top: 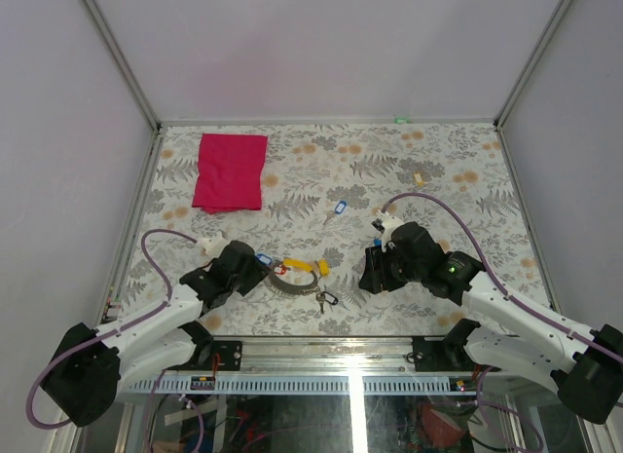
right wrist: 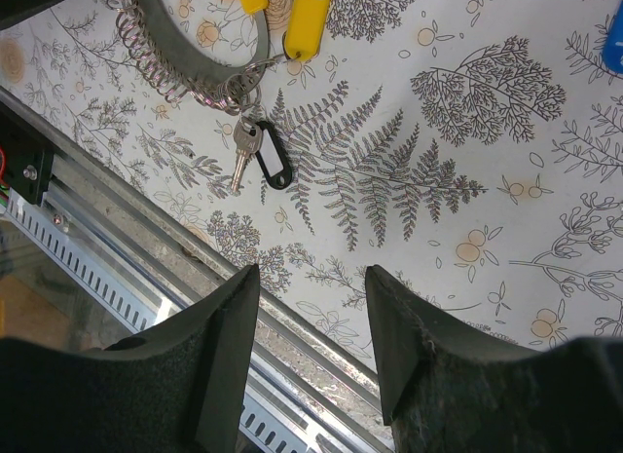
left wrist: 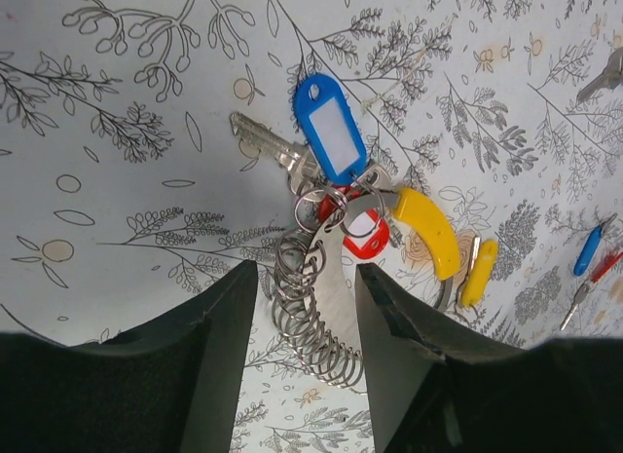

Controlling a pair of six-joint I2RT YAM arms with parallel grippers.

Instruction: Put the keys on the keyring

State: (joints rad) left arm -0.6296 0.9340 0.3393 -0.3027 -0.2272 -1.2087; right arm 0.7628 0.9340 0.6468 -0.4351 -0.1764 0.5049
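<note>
Clamp parted left jaws on the keyring; send open, empty right jaws to the blue key beyond it.

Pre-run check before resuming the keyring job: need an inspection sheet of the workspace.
Surface: floral-print table, no spills seen.
Job's things: keyring carries several tagged keys (blue, red, yellow, black); loose blue key lies apart, farther back.
Clutter: red cloth back left; small tan block back right.
Grippers: left gripper open, straddling the keyring; right gripper open, empty, over the table right of the keyring.
Cables: purple cables loop off both arms, clear of the keys.
Surroundings: white walls; metal rails round the table, equipment at the front.
</note>
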